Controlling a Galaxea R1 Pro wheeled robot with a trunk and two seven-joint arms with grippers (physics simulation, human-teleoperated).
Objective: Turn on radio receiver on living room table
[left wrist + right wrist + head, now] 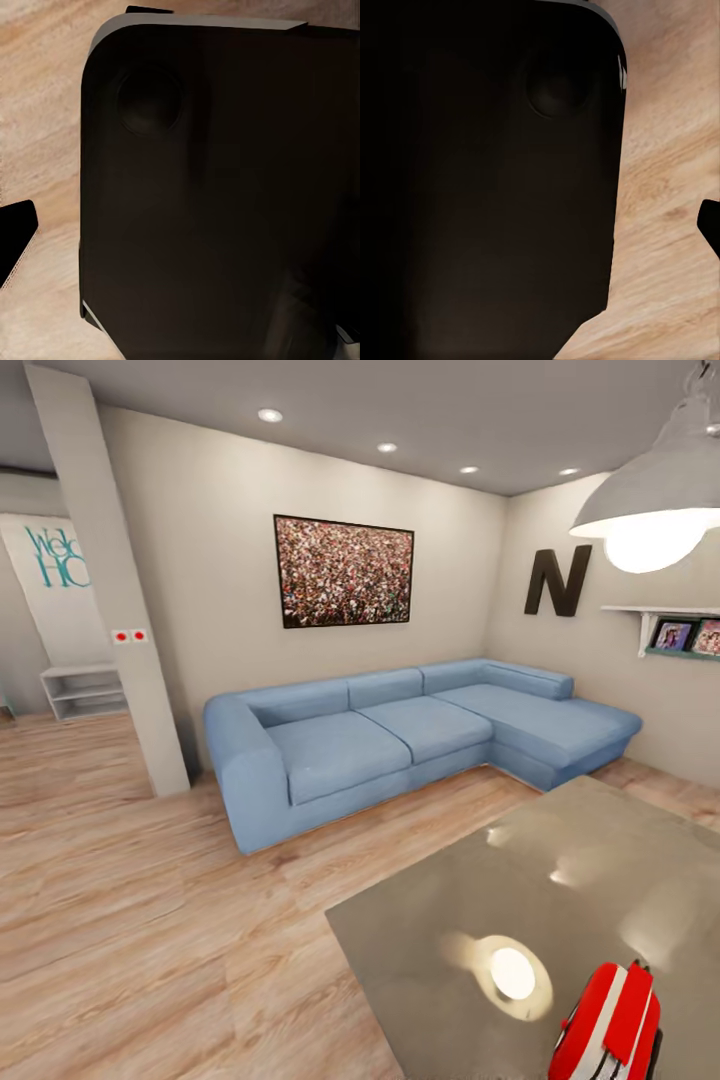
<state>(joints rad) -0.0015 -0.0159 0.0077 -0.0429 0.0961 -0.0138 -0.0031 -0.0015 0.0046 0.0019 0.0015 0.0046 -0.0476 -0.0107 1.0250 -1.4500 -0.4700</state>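
Observation:
The red radio receiver (608,1025) with its white trim band stands on the table's near right part, cut off by the bottom edge of the head view. The table (560,880) is low, with a glossy grey-brown top that mirrors the lamp. In the left wrist view a dark tip (16,240) juts in at the edge over the wood floor, beside a large dark rounded body (217,195). The right wrist view has a similar dark tip (711,225) beside a dark body (487,187). Whether the fingers stand apart cannot be told.
A blue sectional sofa (400,730) stands against the far wall beyond the table. A white pillar (110,590) rises at the left, with a low white shelf (85,690) behind it. A pendant lamp (655,510) hangs at the upper right. Light wood plank floor (150,920) lies open to the left of the table.

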